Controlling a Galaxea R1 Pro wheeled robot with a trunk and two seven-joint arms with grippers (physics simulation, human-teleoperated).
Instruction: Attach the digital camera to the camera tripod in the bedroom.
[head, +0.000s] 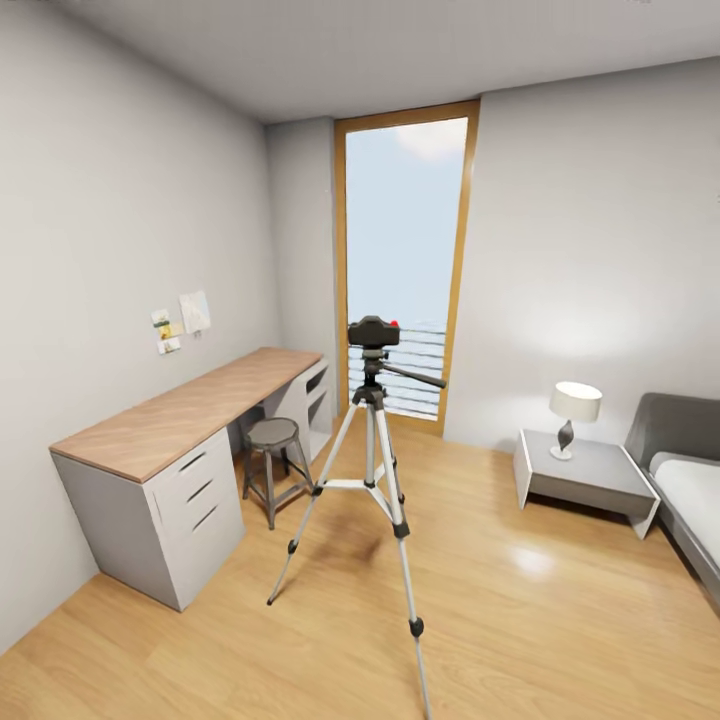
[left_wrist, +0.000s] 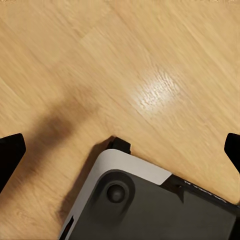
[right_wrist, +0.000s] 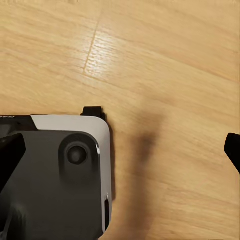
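Digital camera (head: 373, 331) — seated atop upright camera tripod (head: 371, 470), twelve o'clock, well apart from both arms. Left gripper (left_wrist: 120, 150), right gripper (right_wrist: 120, 150) — fingers spread, empty, aimed floorward.

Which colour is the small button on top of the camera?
Bright red. The button on the black camera shows best in the head view.

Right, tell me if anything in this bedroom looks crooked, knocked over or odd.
Nothing stands out. The camera sits level on the upright tripod, the stool stands by the desk, and the lamp is upright.
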